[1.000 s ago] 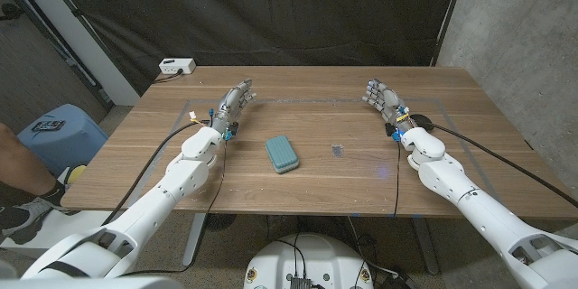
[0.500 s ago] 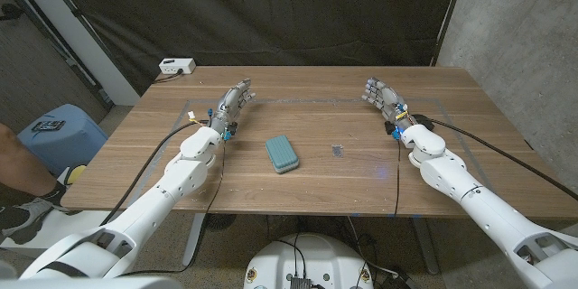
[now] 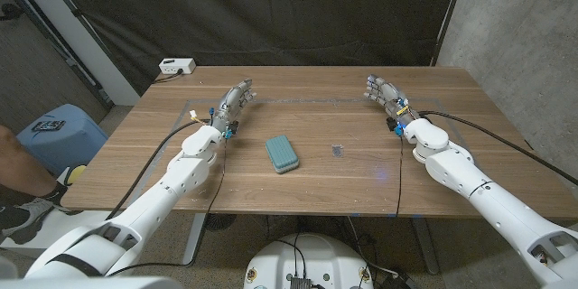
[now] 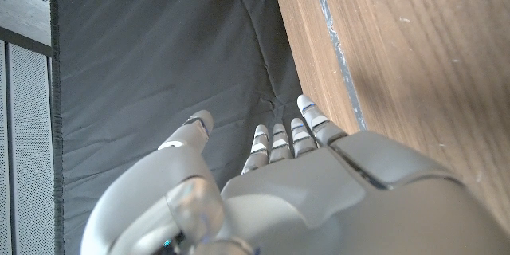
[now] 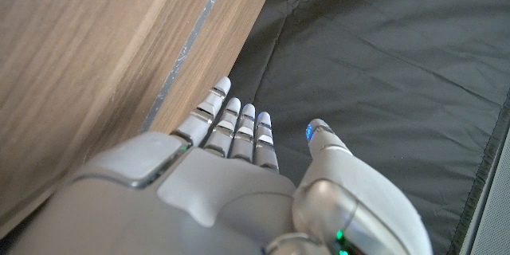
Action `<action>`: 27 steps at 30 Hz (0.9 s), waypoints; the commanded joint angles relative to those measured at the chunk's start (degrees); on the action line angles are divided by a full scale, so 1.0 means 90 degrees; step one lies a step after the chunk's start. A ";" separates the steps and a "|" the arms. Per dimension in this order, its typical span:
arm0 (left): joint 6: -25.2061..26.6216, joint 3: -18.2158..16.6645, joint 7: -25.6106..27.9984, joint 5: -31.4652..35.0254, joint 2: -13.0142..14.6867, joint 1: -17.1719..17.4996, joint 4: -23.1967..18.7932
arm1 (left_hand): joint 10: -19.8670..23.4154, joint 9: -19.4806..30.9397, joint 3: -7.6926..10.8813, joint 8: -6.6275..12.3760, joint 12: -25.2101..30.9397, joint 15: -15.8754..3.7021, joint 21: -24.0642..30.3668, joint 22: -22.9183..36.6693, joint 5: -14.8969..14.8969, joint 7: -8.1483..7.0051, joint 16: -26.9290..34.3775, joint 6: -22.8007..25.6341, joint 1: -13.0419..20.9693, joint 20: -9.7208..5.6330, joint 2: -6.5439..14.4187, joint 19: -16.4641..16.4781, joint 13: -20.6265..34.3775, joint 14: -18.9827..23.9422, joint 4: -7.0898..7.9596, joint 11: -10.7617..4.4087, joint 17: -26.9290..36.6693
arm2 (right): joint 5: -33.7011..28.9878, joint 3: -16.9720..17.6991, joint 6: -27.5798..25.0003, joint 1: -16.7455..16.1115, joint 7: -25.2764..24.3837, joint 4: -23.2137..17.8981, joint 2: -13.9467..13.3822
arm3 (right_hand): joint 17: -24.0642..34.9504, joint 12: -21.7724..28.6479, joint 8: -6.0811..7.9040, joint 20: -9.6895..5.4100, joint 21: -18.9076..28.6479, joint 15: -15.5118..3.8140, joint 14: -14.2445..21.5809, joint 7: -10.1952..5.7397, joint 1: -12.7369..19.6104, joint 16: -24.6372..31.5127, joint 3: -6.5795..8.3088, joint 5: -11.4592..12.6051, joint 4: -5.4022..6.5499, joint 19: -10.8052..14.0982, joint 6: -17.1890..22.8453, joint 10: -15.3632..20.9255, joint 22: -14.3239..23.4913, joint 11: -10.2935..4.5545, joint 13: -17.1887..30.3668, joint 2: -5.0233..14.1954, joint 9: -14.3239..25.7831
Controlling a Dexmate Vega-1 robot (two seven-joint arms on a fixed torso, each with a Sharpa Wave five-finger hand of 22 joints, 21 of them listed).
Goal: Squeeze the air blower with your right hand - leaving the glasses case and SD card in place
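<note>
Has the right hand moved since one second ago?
Barely: the right hand stays near the table's far tape line; only its forearm swung slightly.

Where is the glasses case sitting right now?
In the head view the teal glasses case lies near the table's middle, slightly toward the robot's left, with the small SD card just to its right.

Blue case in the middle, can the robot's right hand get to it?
Probably yes. The right hand is open and holds nothing, and on the table between it and the case lies only a tiny flat card, nothing tall to bump.
</note>
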 commanded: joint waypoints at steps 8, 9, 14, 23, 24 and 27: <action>-0.0072 0.0043 -0.0134 0.0006 -0.0086 -0.0142 0.0213 | -0.0012 0.0018 0.0021 0.0023 0.0034 0.0065 -0.0033 0.0014 0.0067 0.0017 0.0041 0.0001 0.0074 -0.0001 0.0003 0.0048 0.0026 0.0003 -0.0048 0.0049 0.0015 | -0.0464 0.0067 -0.0696 -0.0220 -0.0533 -0.0827 -0.0506 | -0.0058 0.0046 0.0024 -0.0072 -0.0042 0.0014 0.0073 0.0041 0.0187 0.0027 0.0058 0.0055 -0.0167 0.0058 0.0067 0.0068 0.0032 0.0022 0.0024 -0.0048 0.0030; -0.0070 0.0042 -0.0120 0.0011 -0.0081 -0.0130 0.0190 | -0.0009 0.0018 0.0020 0.0023 0.0036 0.0065 -0.0036 0.0014 0.0067 0.0020 0.0040 0.0000 0.0076 -0.0003 0.0001 0.0048 0.0026 0.0002 -0.0051 0.0050 0.0014 | -0.0483 0.0075 -0.0735 -0.0230 -0.0560 -0.0866 -0.0528 | -0.0066 0.0048 0.0022 -0.0070 -0.0046 0.0012 0.0071 0.0038 0.0204 0.0024 0.0062 0.0057 -0.0186 0.0063 0.0064 0.0076 0.0032 0.0035 0.0024 -0.0055 0.0030; -0.0066 0.0023 -0.0040 0.0016 -0.0048 -0.0038 0.0034 | -0.0009 0.0018 0.0020 0.0023 0.0036 0.0066 -0.0046 0.0014 0.0069 0.0016 0.0038 0.0001 0.0083 0.0001 -0.0002 0.0051 0.0026 -0.0001 -0.0060 0.0050 0.0013 | -0.0561 0.0112 -0.0932 -0.0274 -0.0660 -0.1047 -0.0644 | -0.0103 0.0061 0.0026 -0.0051 -0.0066 0.0014 0.0089 0.0052 0.0284 0.0021 0.0079 0.0067 -0.0278 0.0083 0.0079 0.0115 0.0034 0.0025 0.0025 -0.0078 0.0029; 0.0003 -0.0012 0.0120 0.0027 0.0031 0.0102 -0.0218 | -0.0005 0.0018 0.0017 0.0024 0.0037 0.0063 -0.0062 0.0014 0.0070 0.0019 0.0039 0.0003 0.0092 -0.0001 -0.0004 0.0058 0.0026 0.0003 -0.0073 0.0048 0.0012 | -0.0856 0.0146 -0.1550 -0.0314 -0.1073 -0.1468 -0.0864 | -0.0140 0.0092 0.0051 0.0008 -0.0084 0.0086 0.0171 0.0094 0.0363 0.0052 0.0083 0.0074 -0.0377 0.0151 0.0152 0.0204 0.0039 0.0085 0.0031 -0.0087 0.0030; 0.0014 -0.0008 0.0129 0.0033 0.0035 0.0104 -0.0226 | -0.0003 0.0018 0.0017 0.0023 0.0038 0.0063 -0.0063 0.0014 0.0070 0.0020 0.0039 0.0002 0.0093 0.0004 -0.0004 0.0059 0.0026 0.0003 -0.0074 0.0048 0.0012 | -0.0910 0.0141 -0.1639 -0.0306 -0.1121 -0.1519 -0.0896 | -0.0143 0.0093 0.0054 0.0009 -0.0086 0.0089 0.0172 0.0108 0.0368 0.0051 0.0082 0.0074 -0.0384 0.0156 0.0161 0.0208 0.0039 0.0091 0.0032 -0.0091 0.0031; 0.0019 0.0005 0.0113 0.0029 0.0018 0.0089 -0.0199 | -0.0003 0.0018 0.0016 0.0024 0.0038 0.0060 -0.0066 0.0014 0.0071 0.0018 0.0039 0.0004 0.0096 0.0002 -0.0006 0.0065 0.0026 0.0005 -0.0079 0.0044 0.0012 | -0.1068 0.0128 -0.1941 -0.0270 -0.1227 -0.1687 -0.1022 | -0.0163 0.0107 0.0061 0.0048 -0.0089 0.0118 0.0195 0.0137 0.0405 0.0056 0.0075 0.0075 -0.0440 0.0203 0.0190 0.0251 0.0041 0.0113 0.0038 -0.0125 0.0031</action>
